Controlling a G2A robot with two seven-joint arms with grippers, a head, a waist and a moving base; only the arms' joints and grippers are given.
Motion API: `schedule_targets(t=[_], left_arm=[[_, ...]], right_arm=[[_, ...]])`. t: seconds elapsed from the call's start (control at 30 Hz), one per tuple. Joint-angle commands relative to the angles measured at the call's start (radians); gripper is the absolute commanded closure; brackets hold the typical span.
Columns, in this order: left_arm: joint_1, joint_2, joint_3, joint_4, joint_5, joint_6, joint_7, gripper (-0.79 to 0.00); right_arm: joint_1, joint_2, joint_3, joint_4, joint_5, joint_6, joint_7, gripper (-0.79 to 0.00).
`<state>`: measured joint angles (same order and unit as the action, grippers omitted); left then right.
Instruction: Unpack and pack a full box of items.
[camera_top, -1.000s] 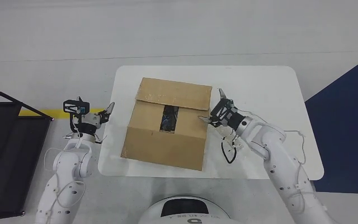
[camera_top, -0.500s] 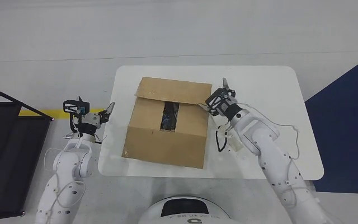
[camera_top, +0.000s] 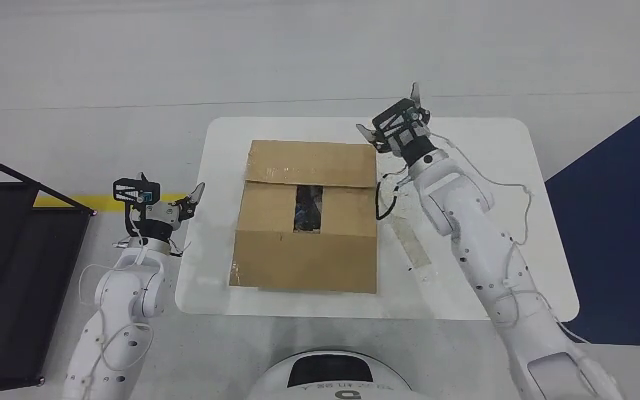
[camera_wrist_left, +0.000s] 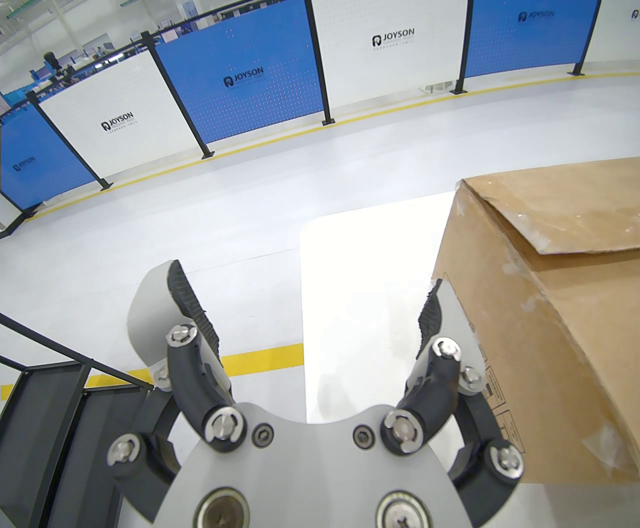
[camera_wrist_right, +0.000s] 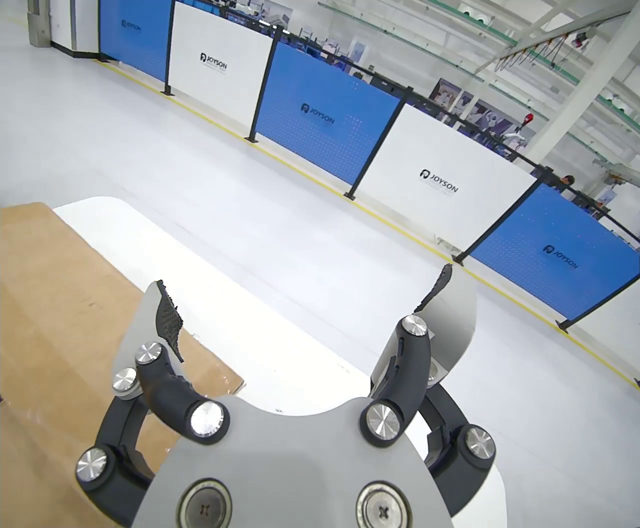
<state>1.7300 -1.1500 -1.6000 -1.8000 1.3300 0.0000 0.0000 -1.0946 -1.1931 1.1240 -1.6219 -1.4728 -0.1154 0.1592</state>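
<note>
Top view, box (camera_top: 300, 260) on white table (camera_top: 500, 150), pale floor (camera_top: 300, 60), yellow line (camera_top: 60, 200)

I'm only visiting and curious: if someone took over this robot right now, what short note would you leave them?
Left gripper: jaws open, empty, at the table's left edge beside the box.
Right gripper: jaws open, empty, near the box's far right corner.
Done: top flaps parted slightly, dark items visible in the gap.
Left: open the flaps fully, unpack, repack.

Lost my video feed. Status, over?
Left end effector open, empty, beside cardboard box. Right end effector open, by its far corner. Flaps nearly shut, middle gap.
</note>
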Motion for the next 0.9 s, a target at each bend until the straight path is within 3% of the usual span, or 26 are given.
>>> schedule_targets(t=[0.0, 0.1, 0.17, 0.3, 0.47, 0.87], left_arm=[[0.000, 0.000, 0.000, 0.000, 0.000, 0.000, 0.000, -0.785], [0.000, 0.000, 0.000, 0.000, 0.000, 0.000, 0.000, -0.785], [0.000, 0.000, 0.000, 0.000, 0.000, 0.000, 0.000, -0.785], [0.000, 0.000, 0.000, 0.000, 0.000, 0.000, 0.000, -0.785], [0.000, 0.000, 0.000, 0.000, 0.000, 0.000, 0.000, -0.785], [0.000, 0.000, 0.000, 0.000, 0.000, 0.000, 0.000, -0.785]], right_arm=[[0.005, 0.001, -0.001, 0.004, 0.062, -0.104, -0.018, -0.785], [-0.030, 0.022, 0.036, -0.008, 0.101, -0.374, -0.035, -0.785], [-0.071, 0.045, 0.082, -0.024, 0.049, -0.540, -0.059, -0.785], [-0.184, 0.081, 0.151, -0.063, -0.131, -0.670, -0.123, -0.785], [-0.226, 0.090, 0.126, -0.055, -0.293, -0.624, -0.106, -0.785], [-0.123, 0.056, 0.051, 0.005, -0.210, -0.426, -0.046, -0.785]])
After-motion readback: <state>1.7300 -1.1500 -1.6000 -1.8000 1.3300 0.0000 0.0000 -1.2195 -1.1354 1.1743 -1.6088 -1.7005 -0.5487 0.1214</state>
